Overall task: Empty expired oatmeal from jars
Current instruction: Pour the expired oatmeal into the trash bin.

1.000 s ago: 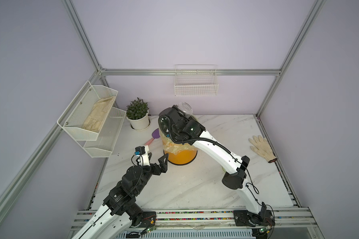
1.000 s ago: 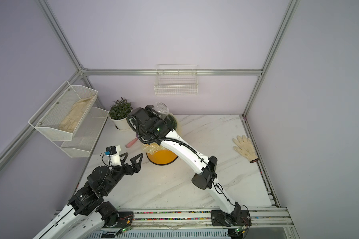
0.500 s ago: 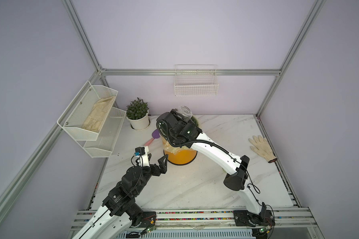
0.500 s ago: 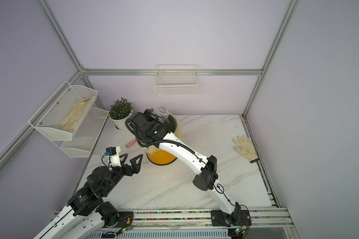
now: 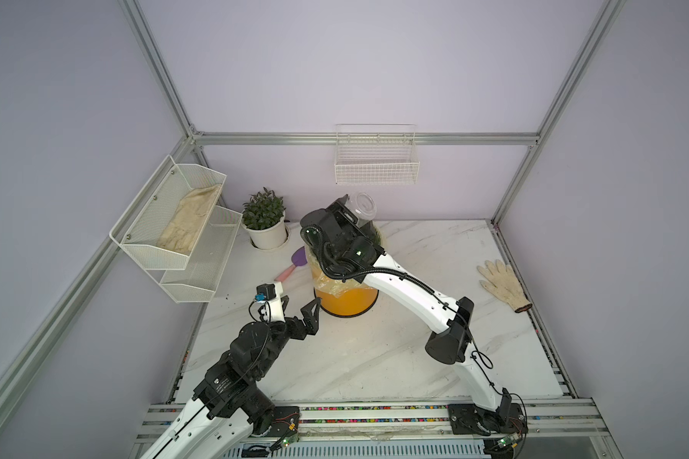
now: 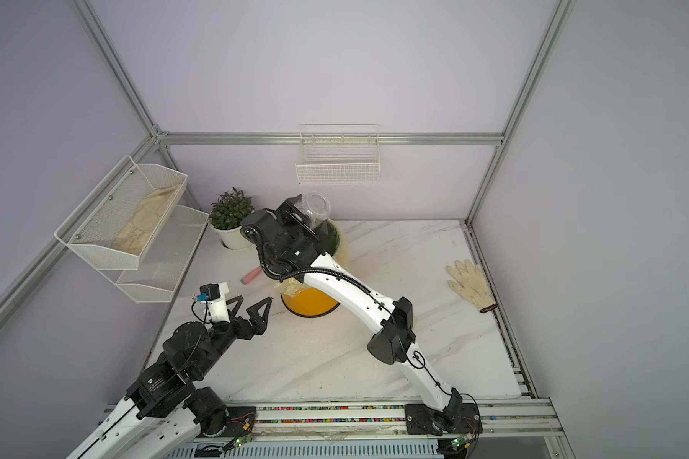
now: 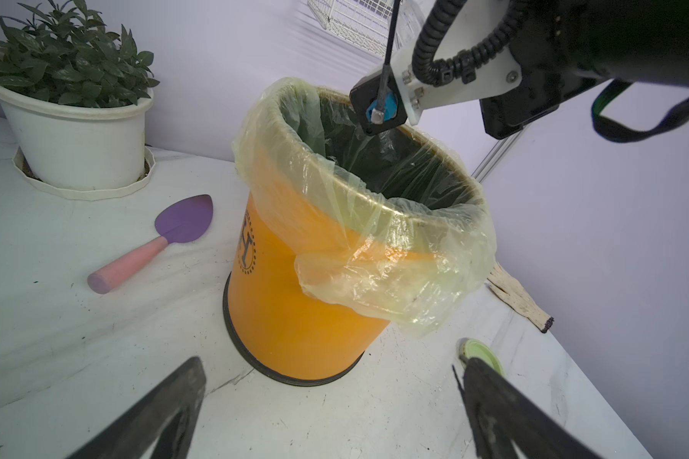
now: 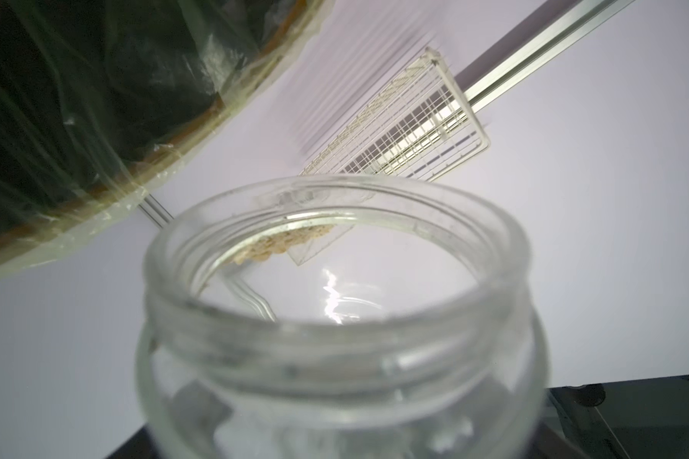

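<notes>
While starting at the left wall, noting a two-tier mesh rack (image 5: pixel 156 202) carrying a pale work glove (image 5: pixel 189 220) in its upper tier. Passing a potted plant (image 5: pixel 264 222) in a white pot at the desk's (image 5: pixel 355 357) back left corner, then a trowel (image 7: pixel 164 238) with purple blade and pink handle, lying flat between pot and orange bin (image 7: pixel 295 302). Hovering the left pincer (image 6: pixel 249 306) low over the desk just short of the bin, jaws spread wide, pinching nothing. Seeing a yellow liner (image 7: pixel 374 254) folded over the bin's rim. Pinching the clear jar (image 5: pixel 362 207) in the right pincer (image 5: pixel 353 212), above the bin's far rim, lidless and tilted, mouth pointing down toward the bin. Spotting a small beige clump of oatmeal (image 8: pixel 283 246) just inside the jar's mouth. Finding the pale green lid (image 7: pixel 480 353) flat on the desk near the bin's base, partly behind a finger of the left pincer, and another work glove (image 5: pixel 502 284) lying near the desk's right edge.
</notes>
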Motion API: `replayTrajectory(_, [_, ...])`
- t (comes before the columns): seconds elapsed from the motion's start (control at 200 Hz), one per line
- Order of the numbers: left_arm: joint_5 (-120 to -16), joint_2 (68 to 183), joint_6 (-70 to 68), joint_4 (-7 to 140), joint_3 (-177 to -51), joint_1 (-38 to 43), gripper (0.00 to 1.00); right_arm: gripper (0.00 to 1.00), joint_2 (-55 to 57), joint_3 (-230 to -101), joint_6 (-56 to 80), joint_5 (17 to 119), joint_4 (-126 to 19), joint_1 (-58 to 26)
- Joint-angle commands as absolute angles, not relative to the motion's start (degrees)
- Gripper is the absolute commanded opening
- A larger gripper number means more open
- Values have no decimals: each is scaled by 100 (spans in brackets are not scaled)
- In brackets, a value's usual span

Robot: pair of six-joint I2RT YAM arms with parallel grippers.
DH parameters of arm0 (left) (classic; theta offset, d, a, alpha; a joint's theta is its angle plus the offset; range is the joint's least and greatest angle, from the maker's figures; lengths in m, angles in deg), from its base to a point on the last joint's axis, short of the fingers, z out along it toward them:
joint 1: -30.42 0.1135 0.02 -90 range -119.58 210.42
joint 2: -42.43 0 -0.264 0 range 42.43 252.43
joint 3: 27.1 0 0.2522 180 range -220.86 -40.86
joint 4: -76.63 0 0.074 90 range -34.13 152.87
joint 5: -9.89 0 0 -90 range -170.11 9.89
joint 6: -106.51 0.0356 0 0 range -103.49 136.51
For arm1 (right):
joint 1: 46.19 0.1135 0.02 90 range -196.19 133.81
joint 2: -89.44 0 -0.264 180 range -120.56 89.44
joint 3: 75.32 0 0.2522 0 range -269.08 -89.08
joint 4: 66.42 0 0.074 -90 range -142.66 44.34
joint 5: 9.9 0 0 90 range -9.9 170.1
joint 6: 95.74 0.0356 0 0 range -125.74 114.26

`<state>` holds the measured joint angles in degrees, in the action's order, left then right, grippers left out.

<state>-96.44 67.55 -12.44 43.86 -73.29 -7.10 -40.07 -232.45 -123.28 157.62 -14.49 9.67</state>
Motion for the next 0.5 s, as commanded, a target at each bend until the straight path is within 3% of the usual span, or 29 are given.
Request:
replayTrajectory(0.0, [-9628,6791,-1267,4437,-7602,-676,100,1,-3611,-22768,-15522,15887,-2358,950])
replayTrajectory(0.095, [-9649,6749,-1267,4435,-7567,-676,100,2,-3850,-23302,-14686,15823,-1172,945])
replayTrajectory(0.2, [-9696,6697,-1241,4432,-7540,-676,100,2,-4027,-24232,-13722,14719,624,1111])
replayTrajectory(0.29, [-9722,6708,-1234,4451,-7531,-676,100,2,-4010,-23954,-13328,15503,1044,872])
replayTrajectory(0.39, [-9703,6815,-1231,4464,-7567,-681,100,2,-4130,-24518,-13514,14662,964,883])
replayTrajectory(0.45, [-9692,6890,-1236,4509,-7571,-676,100,2,-3993,-23945,-12330,15147,2394,878])
replayTrajectory(0.495, [-9655,6954,-1240,4512,-7616,-676,100,2,-3805,-23469,-12136,15226,2495,915])
